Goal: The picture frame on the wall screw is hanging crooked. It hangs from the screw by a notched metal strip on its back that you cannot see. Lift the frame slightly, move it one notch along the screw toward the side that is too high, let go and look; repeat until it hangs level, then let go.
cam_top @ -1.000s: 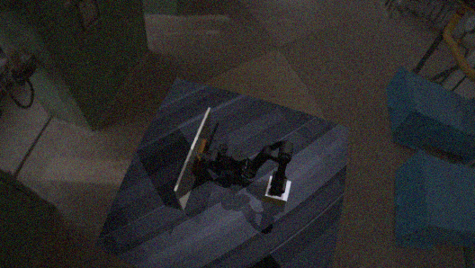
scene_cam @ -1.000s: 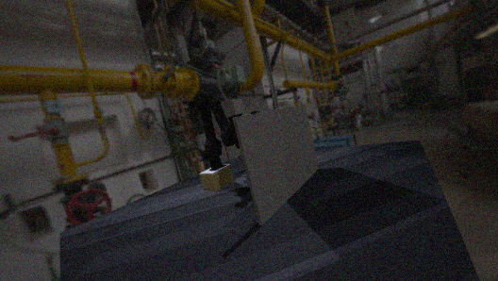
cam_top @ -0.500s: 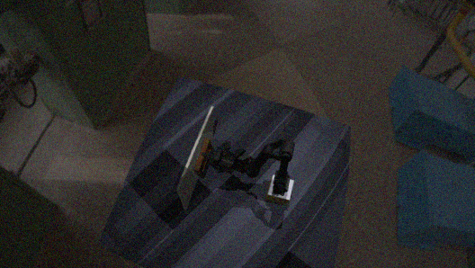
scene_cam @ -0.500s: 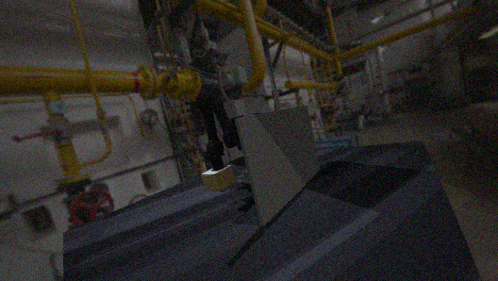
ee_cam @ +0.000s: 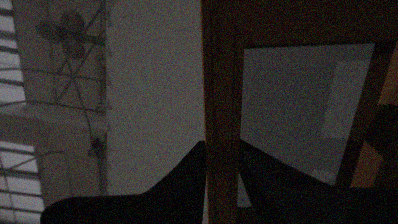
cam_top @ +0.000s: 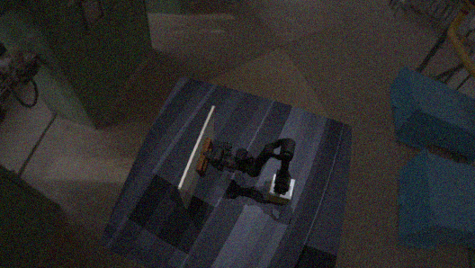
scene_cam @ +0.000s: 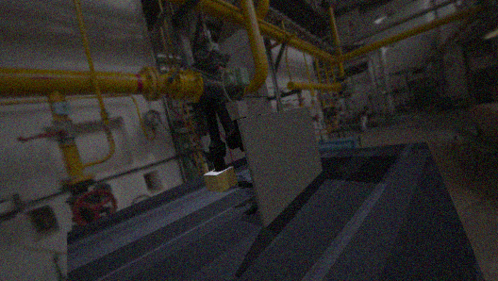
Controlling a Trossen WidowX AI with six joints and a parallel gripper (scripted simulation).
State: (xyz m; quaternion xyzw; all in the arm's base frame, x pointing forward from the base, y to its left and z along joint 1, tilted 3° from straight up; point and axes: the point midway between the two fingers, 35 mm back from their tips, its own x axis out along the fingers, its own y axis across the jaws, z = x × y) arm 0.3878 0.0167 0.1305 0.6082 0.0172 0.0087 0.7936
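The brown wooden picture frame [cam_top: 203,165] [ee_cam: 221,95] is at the front of the upright pale panel [cam_top: 196,147] [scene_cam: 283,160] [ee_cam: 155,100]. My gripper [cam_top: 212,156] [ee_cam: 219,146] is shut on one bar of the frame, with a dark finger on each side of it in the wrist view. The frame's inside shows as a grey pane [ee_cam: 295,100]. The screw and the notched strip are hidden. The panel hides the frame and the fingers in the exterior view. The frame's tilt against level cannot be told from these views.
The arm stands on a small block [scene_cam: 222,180] with a white top, on a table with a dark blue striped cover [cam_top: 252,234] [scene_cam: 377,226]. Blue boxes [cam_top: 432,202] are beyond the table at the right in the top view. The light is dim.
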